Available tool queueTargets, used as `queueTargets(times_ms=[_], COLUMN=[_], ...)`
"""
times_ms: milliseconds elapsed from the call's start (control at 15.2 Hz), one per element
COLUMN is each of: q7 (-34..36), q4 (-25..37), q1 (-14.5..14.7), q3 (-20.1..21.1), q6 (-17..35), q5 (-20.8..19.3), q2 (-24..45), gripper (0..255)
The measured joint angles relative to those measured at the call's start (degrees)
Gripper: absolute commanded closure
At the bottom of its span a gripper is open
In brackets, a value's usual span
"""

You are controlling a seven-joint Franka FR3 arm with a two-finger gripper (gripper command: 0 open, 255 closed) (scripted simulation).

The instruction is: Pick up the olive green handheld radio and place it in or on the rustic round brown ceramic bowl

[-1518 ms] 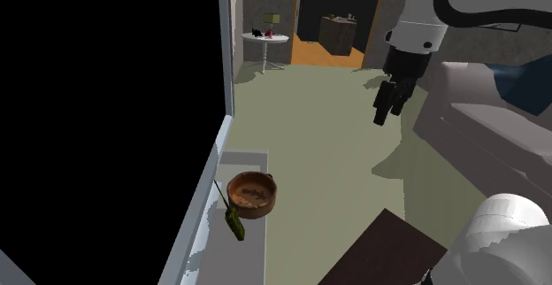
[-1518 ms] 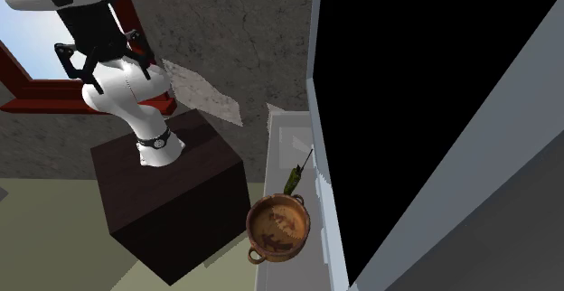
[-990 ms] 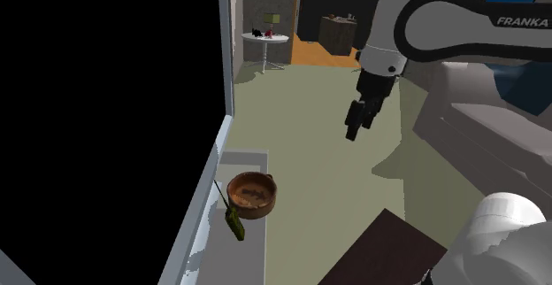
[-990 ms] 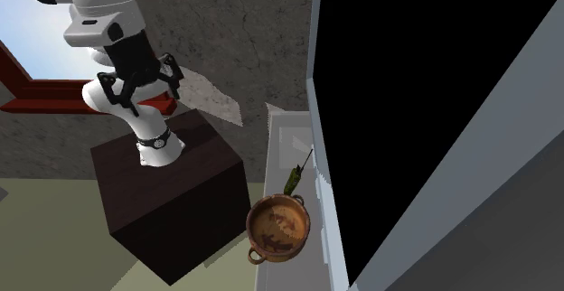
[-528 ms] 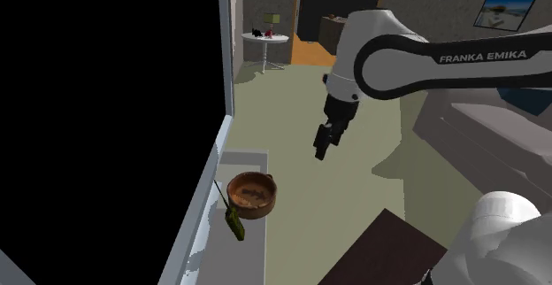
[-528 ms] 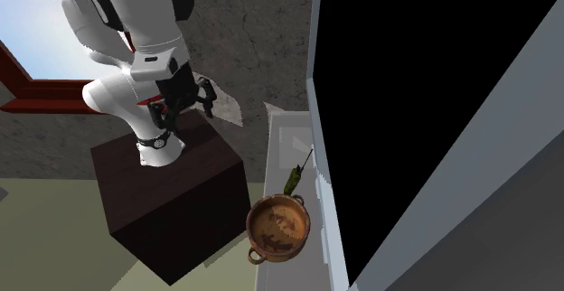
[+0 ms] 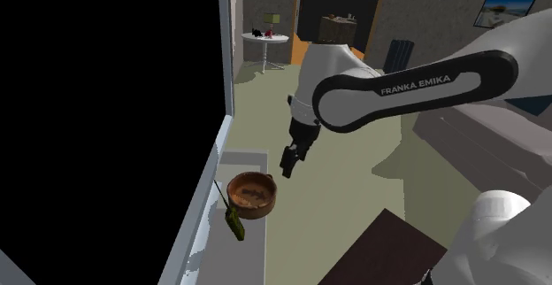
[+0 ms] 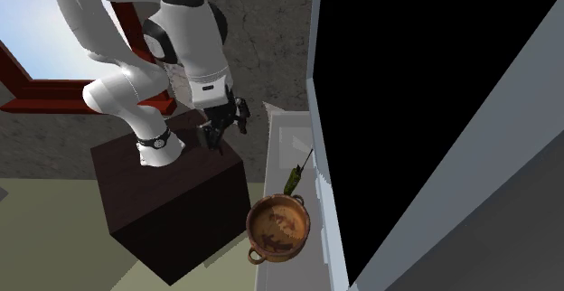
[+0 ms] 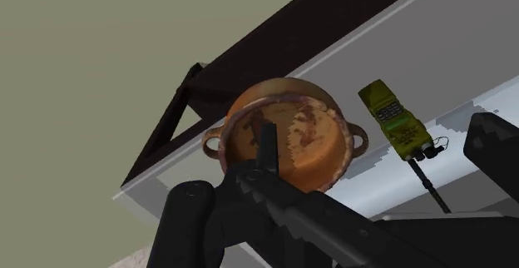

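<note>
Nothing is done yet: in the shoulder view the radio [image 7: 235,225] lies untouched at the bowl's [image 7: 251,195] seven o'clock, while the gripper [image 7: 288,168] hovers at one o'clock, spread and empty.

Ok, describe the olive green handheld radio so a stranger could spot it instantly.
Along the big black area runs a pale grey ledge. On it, beside the round brown two-handled bowl, lies the olive green handheld radio: slim and boxy with a thin black antenna, the only green thing there.
</note>
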Motion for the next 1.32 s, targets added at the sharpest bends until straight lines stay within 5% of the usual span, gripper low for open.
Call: queueTargets(times_ms=[792, 1320], q7=[1.96, 4.76], q4=[8.1, 14.56], q1=[3.76, 6.34], q3=[6.07, 6.8], q6=[18.28, 24.33], q5=[-4.33, -9.85], q2=[23.05, 34.65], gripper=[0, 0])
